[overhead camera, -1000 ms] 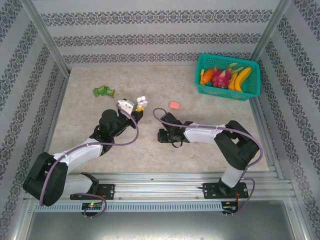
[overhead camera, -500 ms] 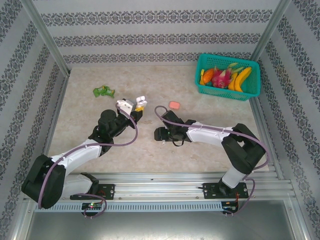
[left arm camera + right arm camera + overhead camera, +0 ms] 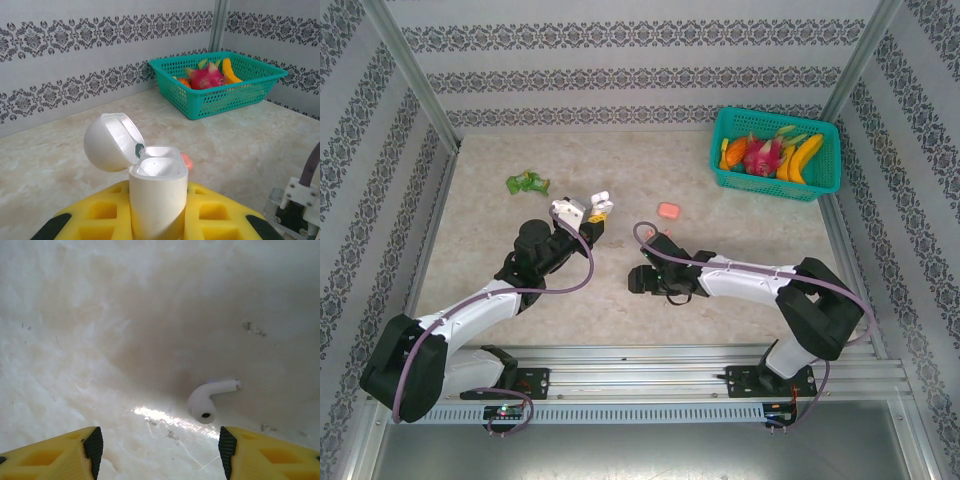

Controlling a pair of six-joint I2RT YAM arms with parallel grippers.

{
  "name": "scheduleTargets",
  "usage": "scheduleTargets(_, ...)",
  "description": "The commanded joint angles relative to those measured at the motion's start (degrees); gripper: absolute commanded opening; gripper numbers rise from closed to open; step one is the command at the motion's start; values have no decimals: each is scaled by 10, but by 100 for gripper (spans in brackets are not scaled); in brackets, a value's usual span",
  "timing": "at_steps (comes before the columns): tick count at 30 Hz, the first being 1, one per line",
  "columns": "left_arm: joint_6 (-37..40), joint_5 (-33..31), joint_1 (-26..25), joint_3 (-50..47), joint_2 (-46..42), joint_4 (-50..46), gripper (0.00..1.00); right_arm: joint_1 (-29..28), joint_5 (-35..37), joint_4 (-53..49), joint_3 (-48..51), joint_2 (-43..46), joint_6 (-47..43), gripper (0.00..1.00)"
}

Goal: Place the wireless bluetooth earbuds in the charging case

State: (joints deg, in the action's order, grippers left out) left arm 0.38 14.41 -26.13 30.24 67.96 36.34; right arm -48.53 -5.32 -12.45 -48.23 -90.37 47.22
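The left gripper (image 3: 599, 213) is shut tight on a white case (image 3: 158, 190) and holds it up off the table (image 3: 480, 235). The case stands up straight between the yellow fingers (image 3: 107, 212). Its round lid (image 3: 111, 142) is flipped open and leans back to the left. The top of the case is a white hollow, and I cannot tell if a bud sits in it. The right gripper (image 3: 156, 452) is open and low over the table. A white earbud (image 3: 205, 402) lies flat on the table just ahead of it, nearer the right finger, and neither finger touches it. Its stem points to the right. A pink case (image 3: 668, 211) lies shut on the table, near the right arm and a little past the white case. Far back on the right stands a green basket (image 3: 772, 186). In the basket are a banana (image 3: 804, 158), a pink dragon fruit (image 3: 760, 156) and some orange and yellow fruit. A small green thing (image 3: 527, 182) lies far back on the left, well apart from the rest.
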Motion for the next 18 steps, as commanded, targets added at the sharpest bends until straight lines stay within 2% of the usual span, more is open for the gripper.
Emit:
scheduleTargets(1,0,-7,5,8,-14,0,0,-10,-5,-12,-3,-15,17,65)
scheduleTargets(9,-2,-8,5,7,-12,4,0,-12,-9,-11,-32,-47,17,64)
scheduleTargets(18,-4,-10,5,8,-13,3,0,-1,-10,-53,-146,-81,-13,63)
